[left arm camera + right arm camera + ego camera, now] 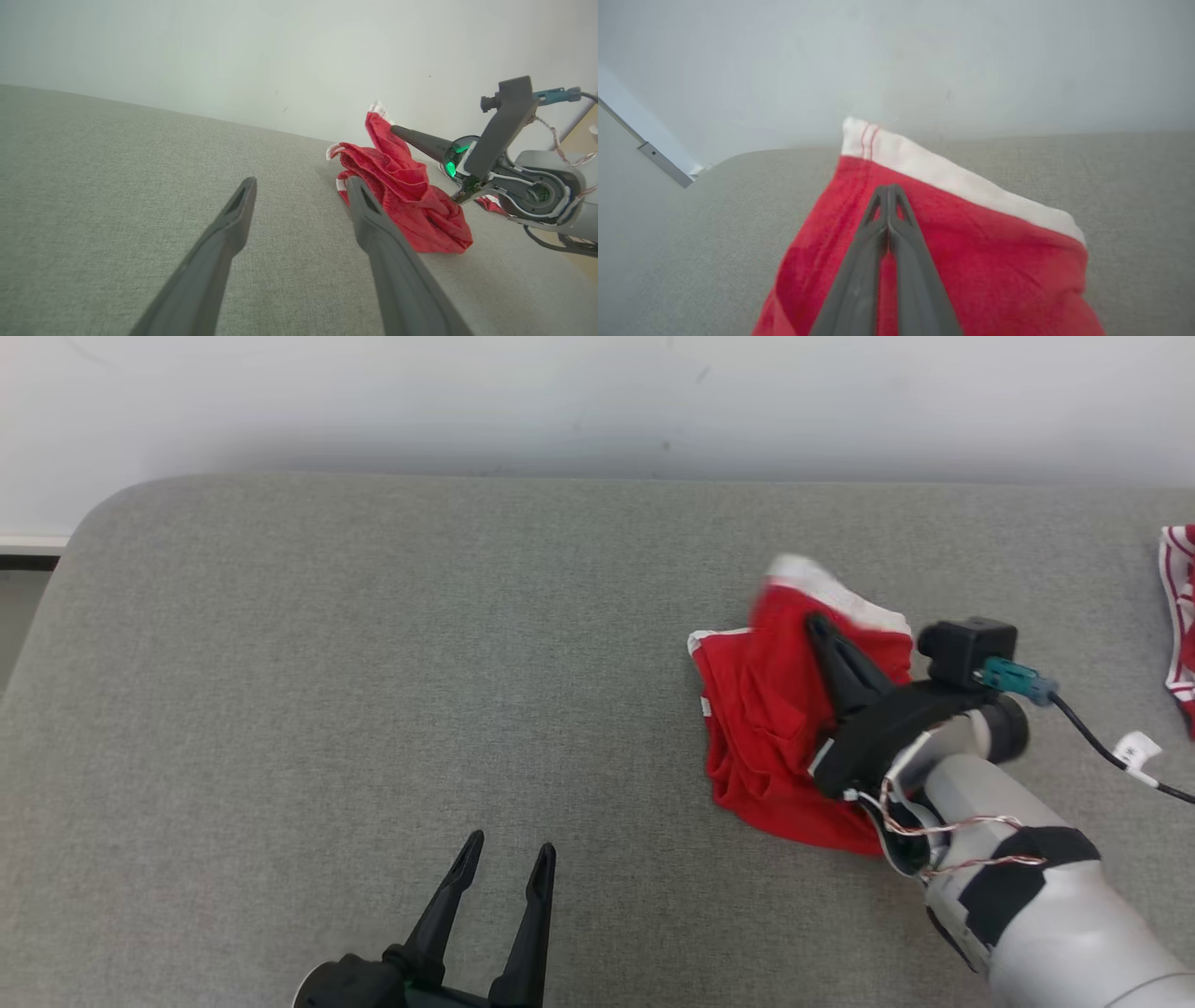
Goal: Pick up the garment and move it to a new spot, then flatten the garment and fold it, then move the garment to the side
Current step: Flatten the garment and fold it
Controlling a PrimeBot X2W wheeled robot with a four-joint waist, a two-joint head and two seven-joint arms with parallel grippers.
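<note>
wall (pixel 560 401): pale and plain, runs along the bench edge beyond both sets of fingertips.
bench (pixel 373 663): grey fabric top with a rounded corner, far off to the left of the left fingers.
right forearm (pixel 1055 915): pale shell with dark patches and loose twisted wires, reaching in from behind the right fingers.
garment (pixel 766 709): red with a white waistband (pixel 952 175), bunched on the bench under and around the right fingers. It is ahead and well to the right of the left fingers. The left wrist view shows one fold pulled up into a peak at the right fingertips; the rest slumps on the fabric top.
left fingers (pixel 544 859): spread wide, released, nothing between them. They sit low over bare bench, pointing toward the wall, clear of the garment.
right fingers (pixel 888 191): clenched tight, tips together, on a fold of the garment just short of the waistband. Red cloth lies on both sides of them.
striped cloth (pixel 1178 607): red and white, on the bench well to the right of the right fingers, cut off by the edge of the head view.
wrist camera (pixel 966 649): black block just behind the right fingers, teal plug on its side.
cable tag (pixel 1137 747): white, on the black lead trailing right from that plug.
</note>
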